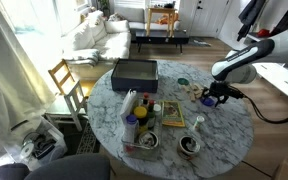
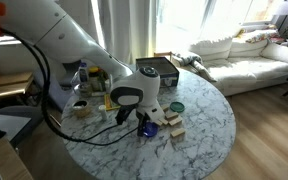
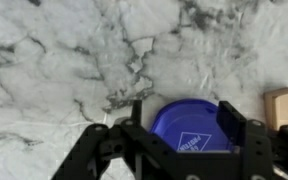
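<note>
My gripper point(image 3: 184, 125) hangs low over the white marble table point(image 3: 54, 60), jaws spread wide on either side of a round blue lid-like thing point(image 3: 189, 130) with a white diamond label. The right finger point(image 3: 230, 122) stands at the blue thing's edge; the left finger point(image 3: 136, 112) shows a thin strip of marble between it and the rim. In both exterior views the gripper point(image 1: 212, 97) point(image 2: 144, 122) is down at the table with the blue thing point(image 2: 149, 129) under it. The blue thing rests on the marble.
A wooden block point(image 3: 281, 105) lies just right of the blue thing, more blocks point(image 2: 174, 126) beside the gripper. A green lid point(image 1: 183, 82), a black box point(image 1: 134, 72), bowls point(image 1: 189, 146), bottles and a tray point(image 1: 144, 125) crowd the round table. A wooden chair point(image 1: 66, 80) stands alongside.
</note>
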You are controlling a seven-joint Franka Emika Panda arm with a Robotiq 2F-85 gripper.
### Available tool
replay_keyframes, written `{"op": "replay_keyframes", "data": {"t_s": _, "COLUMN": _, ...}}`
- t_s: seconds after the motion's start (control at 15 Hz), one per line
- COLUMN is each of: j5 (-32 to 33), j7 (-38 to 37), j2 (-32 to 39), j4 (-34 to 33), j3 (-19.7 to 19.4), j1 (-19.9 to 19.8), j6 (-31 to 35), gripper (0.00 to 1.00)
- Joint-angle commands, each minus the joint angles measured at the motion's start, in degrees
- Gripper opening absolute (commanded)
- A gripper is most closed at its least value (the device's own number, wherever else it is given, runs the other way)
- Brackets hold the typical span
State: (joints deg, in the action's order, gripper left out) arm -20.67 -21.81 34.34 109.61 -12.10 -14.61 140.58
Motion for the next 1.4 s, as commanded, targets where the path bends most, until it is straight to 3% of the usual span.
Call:
{"op": "replay_keyframes", "data": {"t_s": 0.0, "j5": 0.8, "j7": -0.8, "j2": 0.6, "j4": 0.0, "j3": -0.4, "j1": 0.4, "j6": 0.9, "gripper": 0.82}}
{"op": "replay_keyframes", "data": {"t_s": 0.2, "j5": 0.0, "j7": -0.6, "j2": 1.3, "j4": -0.5, "j3": -0.3, "j1": -0.3, "j6": 1.6, "gripper": 0.89}}
{"op": "replay_keyframes", "data": {"t_s": 0.53, "j5": -2.8, "j7": 0.2, "j2": 2.6, "j4": -1.0, "j3": 0.7, "j1": -2.3, "j6": 3.8, "gripper": 0.86}}
{"op": "replay_keyframes", "data": {"t_s": 0.93, "j5": -4.9, "j7": 0.6, "j2": 3.3, "j4": -1.6, "j3": 1.5, "j1": -3.4, "j6": 3.9, "gripper": 0.58}}
{"op": "replay_keyframes", "data": {"t_s": 1.07, "j5": -5.2, "j7": 0.6, "j2": 3.4, "j4": -1.9, "j3": 1.6, "j1": -3.4, "j6": 3.8, "gripper": 0.61}}
{"op": "replay_keyframes", "data": {"t_s": 1.33, "j5": -5.5, "j7": 0.6, "j2": 3.4, "j4": -2.3, "j3": 1.7, "j1": -3.7, "j6": 3.6, "gripper": 0.45}}
